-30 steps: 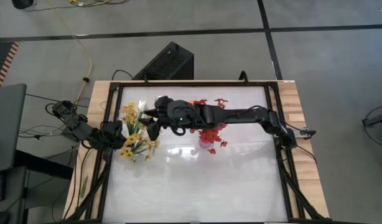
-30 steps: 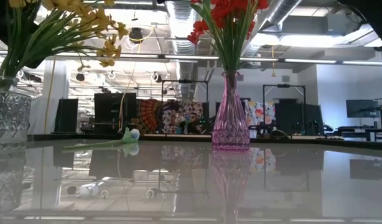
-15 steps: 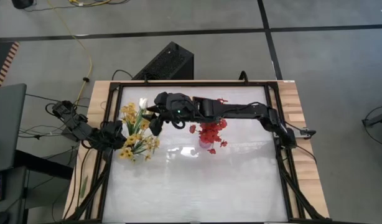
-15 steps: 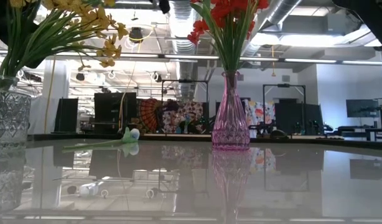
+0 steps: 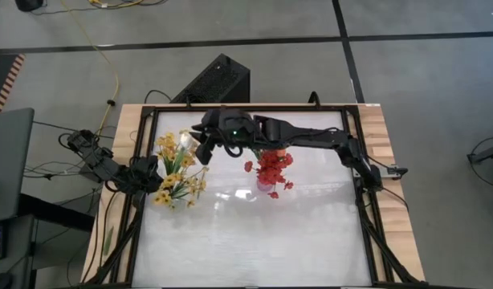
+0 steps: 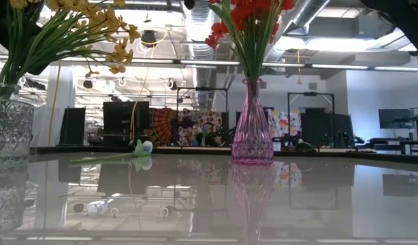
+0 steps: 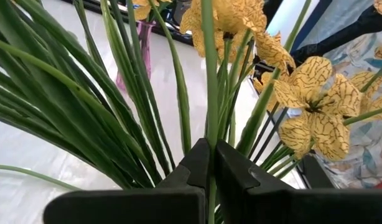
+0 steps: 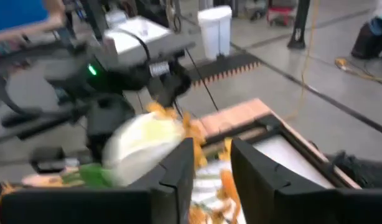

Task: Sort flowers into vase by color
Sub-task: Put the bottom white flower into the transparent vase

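One white tulip [image 5: 185, 141] is left loose; it lies flat on the table [image 5: 254, 241] in the low view, its stem running off toward the left of the frame; yellow flowers stand in the clear vase [image 6: 8, 129] at left, red flowers [image 5: 270, 168] in the pink vase [image 6: 252, 129] near centre; right gripper [image 5: 205, 148] hovers just right of another white bud, up among the yellow flowers, well up off the glass judging by the low view, where only a dark tip shows at the top edge; its fingers stand a narrow gap apart with nothing between them, the bud showing just outside one finger in the right wrist view; left gripper [image 7: 209, 171] is down in the yellow bunch at the left of the high view, fingers closed onto one green stem [image 7: 207, 81]; handling guess: the tulip is very light, the stem thin and springy, probably wire-cored plastic, and the bud soft enough to crush or slip out of a pinch; so take the stem, not the bud, a little below the head so the long tail doesn't droop or swing; the glossy top means the stem may skate or roll as the fingers close, so they need to straddle it squarely and come right down; the yellow sprays crowd the pick and could snag on the way in.
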Robot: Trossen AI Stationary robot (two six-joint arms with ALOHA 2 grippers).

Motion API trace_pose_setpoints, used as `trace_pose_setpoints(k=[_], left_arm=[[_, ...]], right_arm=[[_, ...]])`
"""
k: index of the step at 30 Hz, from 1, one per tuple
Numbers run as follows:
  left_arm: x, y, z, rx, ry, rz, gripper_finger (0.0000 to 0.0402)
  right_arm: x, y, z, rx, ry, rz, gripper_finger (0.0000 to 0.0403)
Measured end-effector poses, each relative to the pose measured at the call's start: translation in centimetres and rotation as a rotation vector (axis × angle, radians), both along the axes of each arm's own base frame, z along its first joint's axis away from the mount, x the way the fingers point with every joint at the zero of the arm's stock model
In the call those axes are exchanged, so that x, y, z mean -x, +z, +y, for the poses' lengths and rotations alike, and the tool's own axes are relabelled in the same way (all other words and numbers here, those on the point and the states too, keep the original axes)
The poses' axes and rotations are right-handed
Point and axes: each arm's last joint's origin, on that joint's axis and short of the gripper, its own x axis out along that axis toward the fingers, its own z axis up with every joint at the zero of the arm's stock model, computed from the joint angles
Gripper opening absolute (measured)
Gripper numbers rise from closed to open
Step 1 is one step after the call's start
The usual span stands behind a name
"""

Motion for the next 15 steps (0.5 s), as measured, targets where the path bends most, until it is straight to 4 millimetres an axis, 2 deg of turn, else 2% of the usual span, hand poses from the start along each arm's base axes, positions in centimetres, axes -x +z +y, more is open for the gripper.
trace_pose_setpoints(k=[3, 10, 15], left_arm=[[0.0, 0.0, 0.0, 0.003, -0.011, 0.001, 0.0000], [0.0, 0.1, -0.1, 0.006, -0.016, -0.005, 0.0000], [0.0, 0.1, -0.1, 0.004, -0.016, -0.007, 0.0006]], right_arm=[[-0.2, -0.1, -0.1, 0.009, 0.002, -0.011, 0.0095], [-1.0, -1.9, 0.5, 0.007, 0.018, 0.038, 0.0034], [-1.1, -1.6, 1.1, 0.038, 0.040, 0.020, 0.0016]])
